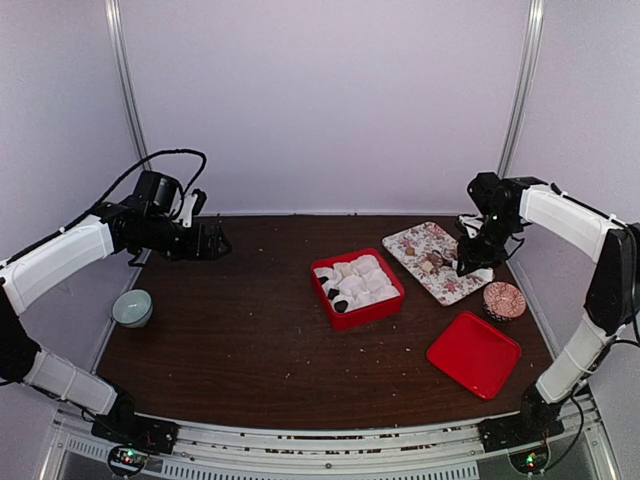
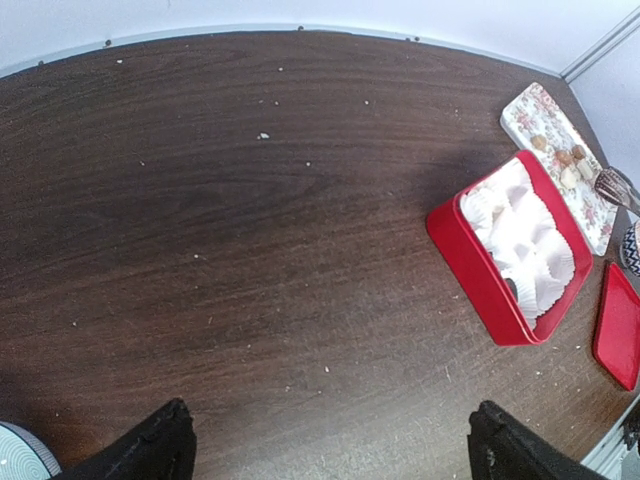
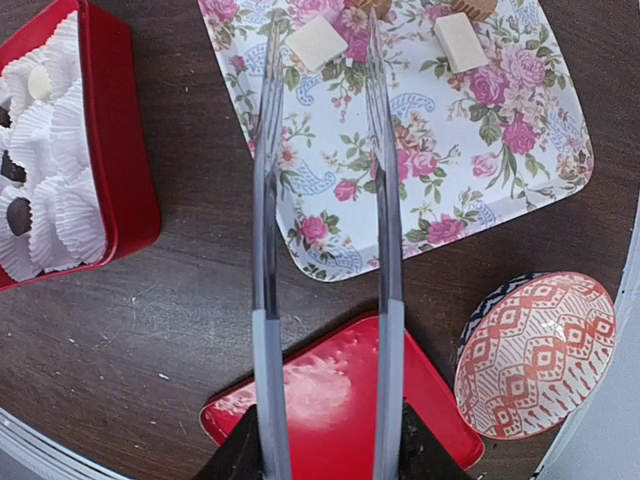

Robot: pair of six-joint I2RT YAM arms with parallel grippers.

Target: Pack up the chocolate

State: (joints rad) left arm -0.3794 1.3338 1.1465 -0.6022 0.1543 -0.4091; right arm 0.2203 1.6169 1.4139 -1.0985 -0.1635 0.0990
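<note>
Pieces of chocolate (image 3: 317,42) lie on the floral tray (image 3: 450,180), some pale squares, some brown. My right gripper (image 3: 325,465) is shut on metal tongs (image 3: 385,200). The tongs' tips stand on either side of one pale square; contact is unclear. The red box (image 1: 357,315) holds white paper cups, and a few dark chocolate lumps (image 3: 18,215) sit in cups at its near-left end. My left gripper (image 2: 330,440) is open and holds nothing, raised over the table's left side (image 1: 215,240), far from the box (image 2: 480,270).
A red lid (image 1: 474,354) lies near the front right, below the tongs (image 3: 340,400). A patterned pinkish bowl (image 1: 504,300) sits beside the tray. A pale green bowl (image 1: 132,307) stands at the left edge. Crumbs dot the dark wooden table.
</note>
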